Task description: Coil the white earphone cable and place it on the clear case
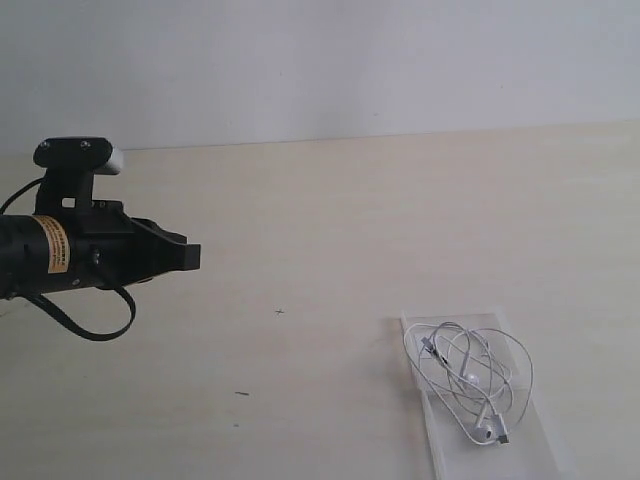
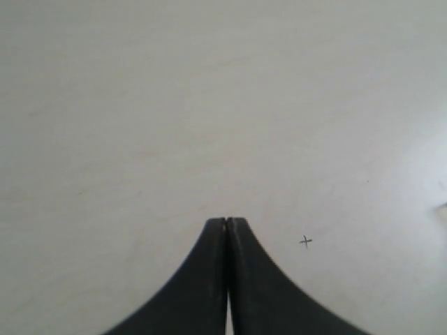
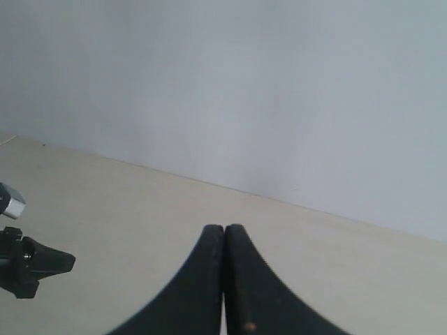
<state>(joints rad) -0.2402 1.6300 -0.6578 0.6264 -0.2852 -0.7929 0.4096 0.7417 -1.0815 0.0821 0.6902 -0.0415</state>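
The white earphone cable [image 1: 470, 375] lies in loose loops on the clear case [image 1: 523, 445], which sits flat on the table at the lower right of the exterior view. One earbud rests near the case's near end, the other around its middle. My left gripper [image 1: 192, 256] hovers at the left of the exterior view, far from the case, shut with nothing in it. In its own wrist view the left gripper [image 2: 228, 220] has its tips pressed together over bare table. My right gripper [image 3: 223, 227] is also shut and empty; it is out of the exterior view.
The pale wooden table [image 1: 320, 220] runs back to a white wall [image 1: 320, 60]. A small pencil cross [image 1: 279, 312] marks the table's middle; that cross [image 2: 305, 241] also shows by the left fingertips. The left arm's tip [image 3: 31, 265] shows in the right wrist view.
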